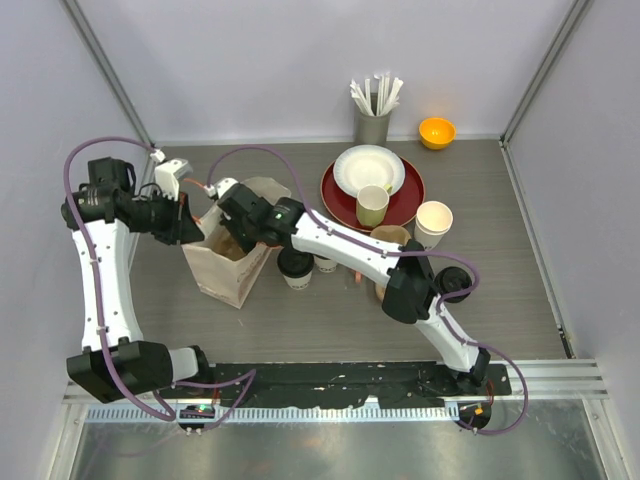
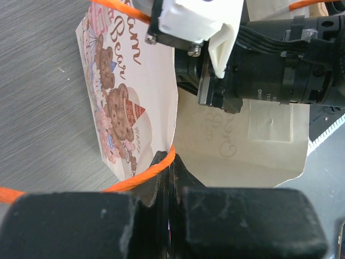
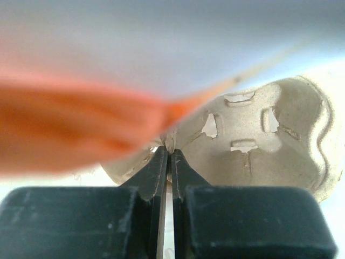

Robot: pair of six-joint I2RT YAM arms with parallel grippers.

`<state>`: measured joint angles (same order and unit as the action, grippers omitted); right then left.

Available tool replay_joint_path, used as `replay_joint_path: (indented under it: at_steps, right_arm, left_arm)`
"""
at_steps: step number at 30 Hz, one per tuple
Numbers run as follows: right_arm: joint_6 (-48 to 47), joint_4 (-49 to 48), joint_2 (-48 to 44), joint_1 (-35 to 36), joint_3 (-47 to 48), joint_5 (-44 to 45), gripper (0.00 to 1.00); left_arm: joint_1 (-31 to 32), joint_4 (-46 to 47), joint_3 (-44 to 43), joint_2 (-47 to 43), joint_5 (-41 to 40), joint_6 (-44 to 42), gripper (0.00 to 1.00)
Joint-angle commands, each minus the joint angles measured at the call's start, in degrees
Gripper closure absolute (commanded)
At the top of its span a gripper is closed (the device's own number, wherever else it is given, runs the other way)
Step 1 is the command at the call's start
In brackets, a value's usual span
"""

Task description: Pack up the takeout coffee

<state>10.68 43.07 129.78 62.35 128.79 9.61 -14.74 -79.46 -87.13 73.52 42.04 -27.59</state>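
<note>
1. We count two arms, one paper bag (image 1: 225, 272), two takeout cups (image 1: 295, 268) (image 1: 326, 265), one green mug (image 1: 372, 205), one stack of white cups (image 1: 433, 222), one red plate (image 1: 412, 190), one white plate (image 1: 362, 165) and one orange bowl (image 1: 437, 132).
2. The left gripper (image 2: 170, 164) is pinched closed on the bag's rim.
3. The right gripper (image 3: 170, 148) has its jaws narrow, nipping a pulp cup tray inside the bag.
4. The takeout cups stand outside the bag, right of the right gripper. One shows its black lid. The other, just beside it, is half hidden under the right arm.
5. The surface (image 1: 320, 330) is grey wood-grain, with pale wall panels around it.
6. Only the left wrist view shows the bag's bear print (image 2: 121, 113). Only the right wrist view shows the pulp cup tray (image 3: 259, 135) in the right gripper.
</note>
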Motion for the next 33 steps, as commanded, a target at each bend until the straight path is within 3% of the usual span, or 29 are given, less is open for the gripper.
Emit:
replay_joint_path:
  at_steps: [1, 25, 33]
  right_arm:
    - [-1.3, 4.5, 4.4, 1.5, 8.6, 1.0, 0.99]
    - [1.4, 8.2, 14.1, 1.5, 9.0, -0.2, 0.99]
    - [0.6, 6.5, 8.8, 1.5, 8.2, -0.8, 0.69]
  left_arm:
    - [0.2, -2.4, 0.5, -1.3, 2.5, -0.3, 1.00]
    - [0.2, -0.3, 2.3, -0.2, 4.7, 1.8, 1.00]
    - [0.2, -0.6, 1.9, -0.1, 4.4, 1.1, 1.00]
